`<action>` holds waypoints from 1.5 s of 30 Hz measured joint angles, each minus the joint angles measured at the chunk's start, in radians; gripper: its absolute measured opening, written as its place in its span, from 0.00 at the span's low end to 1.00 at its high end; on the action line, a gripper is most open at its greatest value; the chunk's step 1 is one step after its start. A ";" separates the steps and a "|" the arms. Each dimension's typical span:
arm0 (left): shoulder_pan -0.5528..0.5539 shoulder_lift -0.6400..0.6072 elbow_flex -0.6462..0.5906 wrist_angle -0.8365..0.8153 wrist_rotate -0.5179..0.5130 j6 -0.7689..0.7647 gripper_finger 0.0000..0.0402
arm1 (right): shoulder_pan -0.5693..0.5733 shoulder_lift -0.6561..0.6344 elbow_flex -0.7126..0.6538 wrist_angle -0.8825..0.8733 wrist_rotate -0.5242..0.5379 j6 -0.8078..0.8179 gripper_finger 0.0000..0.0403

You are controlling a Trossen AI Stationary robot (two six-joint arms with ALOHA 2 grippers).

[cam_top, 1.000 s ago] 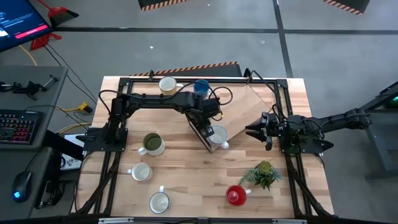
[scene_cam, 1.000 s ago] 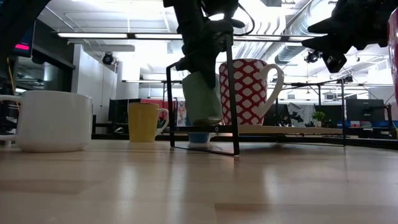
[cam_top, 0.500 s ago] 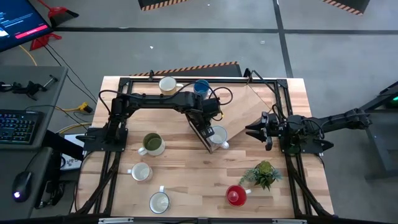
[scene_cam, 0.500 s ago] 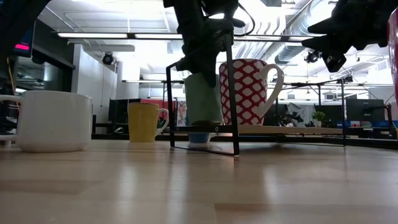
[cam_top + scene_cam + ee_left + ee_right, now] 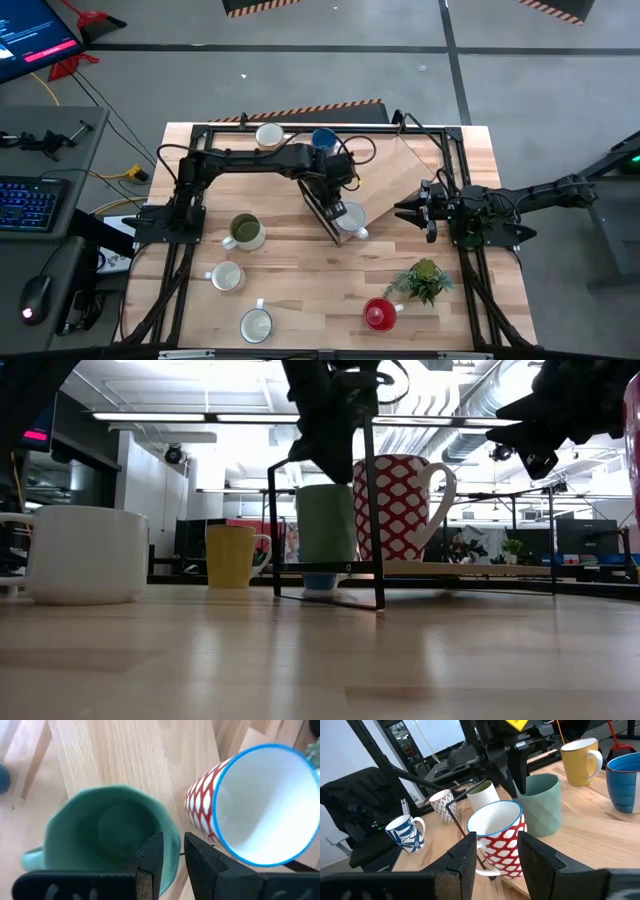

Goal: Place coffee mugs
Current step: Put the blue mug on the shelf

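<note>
My left pincer (image 5: 172, 854) pinches teal mug (image 5: 107, 837) rim, mug seated on rack at red-patterned mug's (image 5: 252, 805) nine o'clock. Next: release, lift clear. Right pincer (image 5: 405, 211) idle, half-open.

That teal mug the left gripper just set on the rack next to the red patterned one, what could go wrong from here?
1. The left gripper has one finger inside the teal mug and one outside its wall; pulling away at an angle could drag or tip it.
2. The teal mug stands close beside the red-and-white patterned mug on the rack; a nudge might knock one into the other.
</note>
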 joint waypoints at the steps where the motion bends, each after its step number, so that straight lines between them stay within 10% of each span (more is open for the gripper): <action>1: 0.000 0.000 0.014 -0.007 -0.001 0.000 0.17 | 0.000 0.000 0.000 0.000 0.000 0.000 0.31; 21: -0.008 -0.003 0.298 -0.499 -0.051 0.352 0.17 | 0.000 0.000 0.000 -0.010 0.000 0.000 0.31; 30: 0.017 -0.131 0.187 -0.493 -0.060 0.477 0.17 | 0.000 -0.001 0.000 0.003 0.018 0.001 0.31; 45: 0.165 -0.686 -0.335 -0.372 -0.057 0.426 0.17 | 0.000 0.000 0.000 0.090 0.272 -0.007 0.31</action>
